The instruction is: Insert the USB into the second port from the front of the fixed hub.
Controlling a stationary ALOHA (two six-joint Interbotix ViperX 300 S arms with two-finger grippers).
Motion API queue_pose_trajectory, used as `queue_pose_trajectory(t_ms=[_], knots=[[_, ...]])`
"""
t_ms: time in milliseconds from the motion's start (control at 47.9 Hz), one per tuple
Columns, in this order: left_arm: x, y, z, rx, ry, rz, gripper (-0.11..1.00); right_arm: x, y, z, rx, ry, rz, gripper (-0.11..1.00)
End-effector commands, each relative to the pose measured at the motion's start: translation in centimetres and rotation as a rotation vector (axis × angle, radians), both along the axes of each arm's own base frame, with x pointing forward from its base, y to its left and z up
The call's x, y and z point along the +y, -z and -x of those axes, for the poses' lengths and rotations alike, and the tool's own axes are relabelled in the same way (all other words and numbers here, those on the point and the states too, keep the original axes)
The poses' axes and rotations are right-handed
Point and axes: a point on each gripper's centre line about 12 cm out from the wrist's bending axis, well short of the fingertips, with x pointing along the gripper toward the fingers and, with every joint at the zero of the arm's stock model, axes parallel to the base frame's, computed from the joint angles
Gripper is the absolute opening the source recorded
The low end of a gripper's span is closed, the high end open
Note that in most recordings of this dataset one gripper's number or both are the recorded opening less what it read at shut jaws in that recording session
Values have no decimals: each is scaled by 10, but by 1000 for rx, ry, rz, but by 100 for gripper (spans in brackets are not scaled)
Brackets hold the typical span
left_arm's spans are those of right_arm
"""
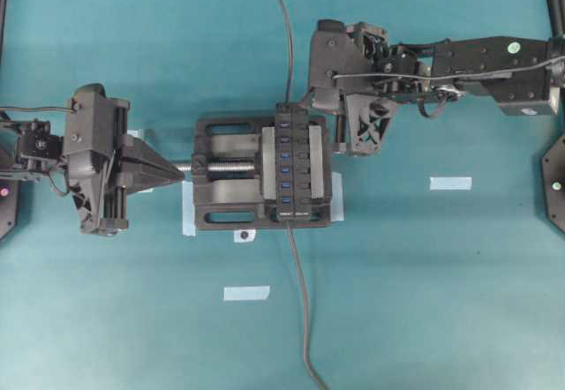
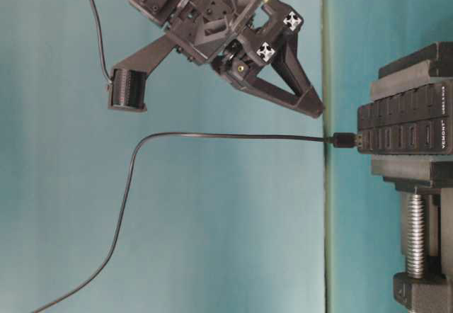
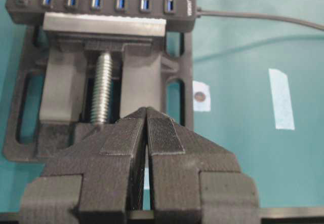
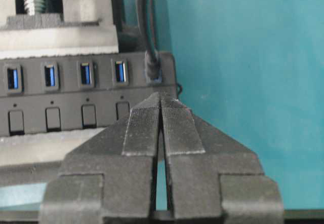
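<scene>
The right end effector (image 4: 161,100) is closed, its two ribbed pads pressed flat together with nothing between them. Its tip hovers just over the button side of the fixed hub (image 4: 86,95), directly in line with the end port. In that port, just beyond the tip, sits the USB (image 4: 152,64), its dark cable running straight away from the end effector and off the top of the right wrist view. To the left of the plug, four blue ports stand free in a row, each with a black button below it. In the overhead view this end effector (image 1: 346,138) lies just beside the far end of the hub (image 1: 297,162).

The left end effector (image 3: 147,115) is also closed and empty, pads meeting in a thin seam. Just ahead of its tip stands the silver screw (image 3: 102,89) of the black vise (image 3: 174,67), and beyond the vise's jaw the hub (image 3: 101,1) lies crosswise, six blue ports showing. The hub's own cable (image 3: 258,17) leaves its right end across the teal counter (image 3: 243,158). Right of the tip lie a small white sticker with a dark dot (image 3: 201,96) and a strip of pale tape (image 3: 281,99).
</scene>
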Motion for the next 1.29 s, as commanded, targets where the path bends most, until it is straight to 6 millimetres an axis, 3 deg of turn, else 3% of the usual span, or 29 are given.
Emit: queue_pose_trajectory(t_ms=[0, 585, 856, 981, 1190, 1273], knots=[[0, -10, -5, -32, -1, 0, 0, -2, -12, -6, -44, -5, 15, 1], [0, -9, -5, -31, -1, -1, 0, -4, -9, -13, -61, 0, 14, 2], [0, -10, -6, -34, -1, -1, 0, -5, -10, -14, -52, 7, 7, 10], [0, -10, -6, -32, -1, -1, 0, -4, -9, -13, -44, 9, 1, 24], [0, -10, -6, -32, 1, -4, 0, -1, -7, -15, -45, 3, -2, 78], [0, -10, -6, -34, 1, -4, 0, 0, -9, -16, -54, 1, -1, 94]])
